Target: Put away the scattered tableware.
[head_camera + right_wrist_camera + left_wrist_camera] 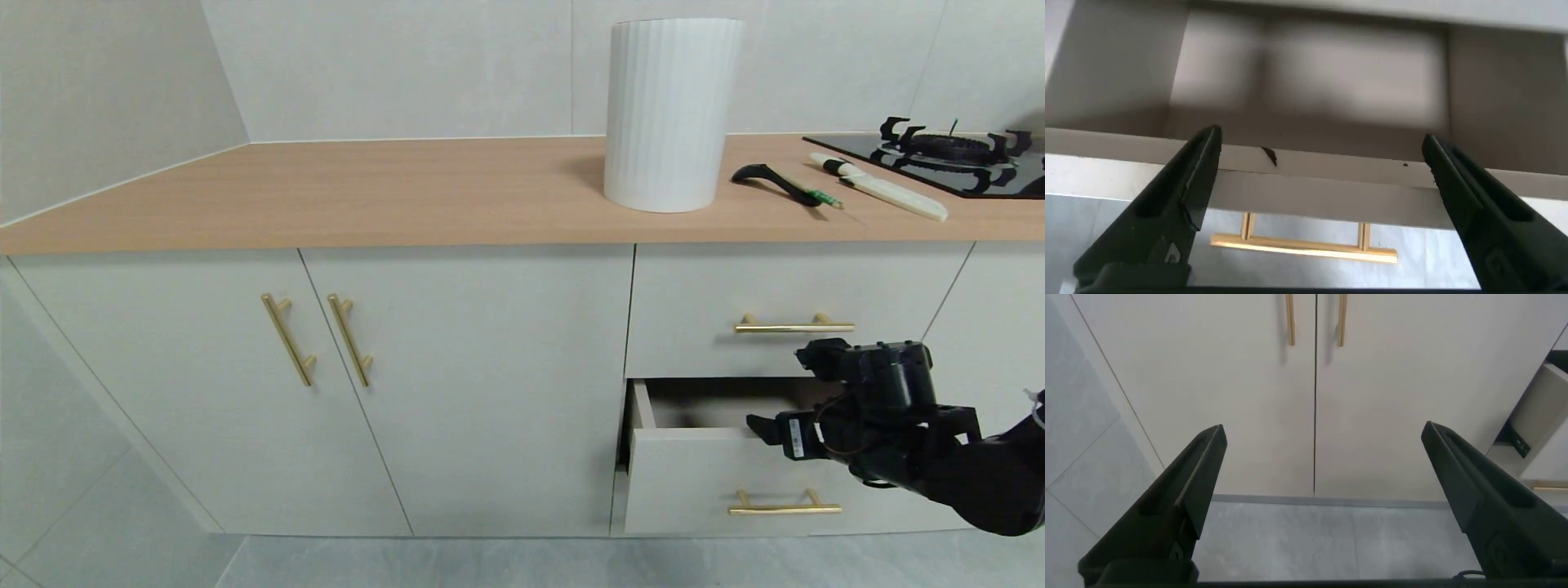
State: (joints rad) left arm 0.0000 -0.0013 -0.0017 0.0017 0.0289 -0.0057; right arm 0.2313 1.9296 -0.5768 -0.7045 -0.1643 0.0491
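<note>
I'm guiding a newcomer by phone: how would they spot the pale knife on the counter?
Start at the wooden counter and find the black stove at its right end. Just in front of the stove lies the knife: long and cream-white, unlike the shorter black-handled tool beside it.

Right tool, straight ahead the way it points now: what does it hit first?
Probably the top edge of the front panel of the open lower drawer, which lies dead ahead of the right tool. Slightly higher and it would pass into the drawer's hollow; depth is unclear.
</note>
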